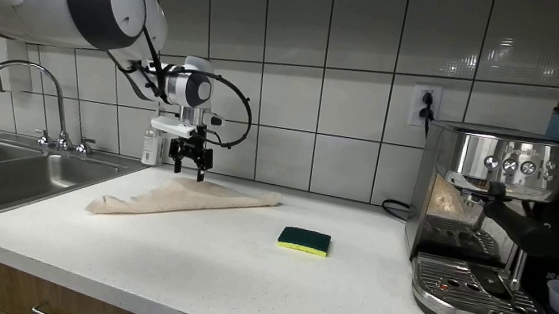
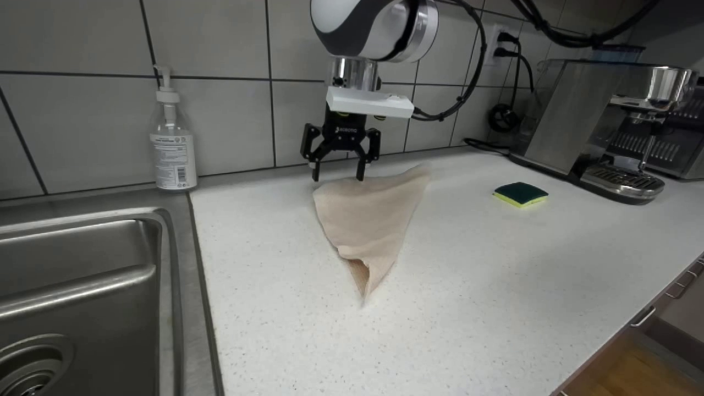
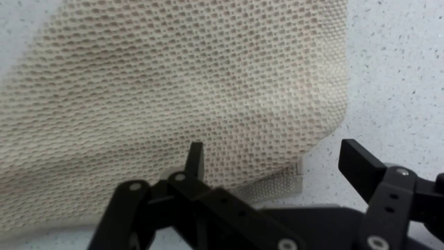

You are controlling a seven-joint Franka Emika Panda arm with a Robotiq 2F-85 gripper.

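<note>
Currently, the black two-fingered pincer stands with its jaws spread wide and nothing in its grip, pointing straight down just over the far edge of a beige, waffle-textured fabric cloth. The cloth lies rumpled, roughly triangular in outline, on the white speckled worktop, its narrow end toward the near side, right of the stainless-steel double-basin sink. In the wrist view one fingertip is over the cloth, while its partner is past the edge, over bare worktop; whether either tip touches anything, I cannot tell. Apart from the cloth, to its right, lies a flat rectangular scrubbing sponge, dark green on top and yellow below. Farther right stands a silver metal espresso machine with a black-handled portafilter. At the sink's far right corner, near the pale tiled wall, a clear plastic pump bottle stands upright
</note>
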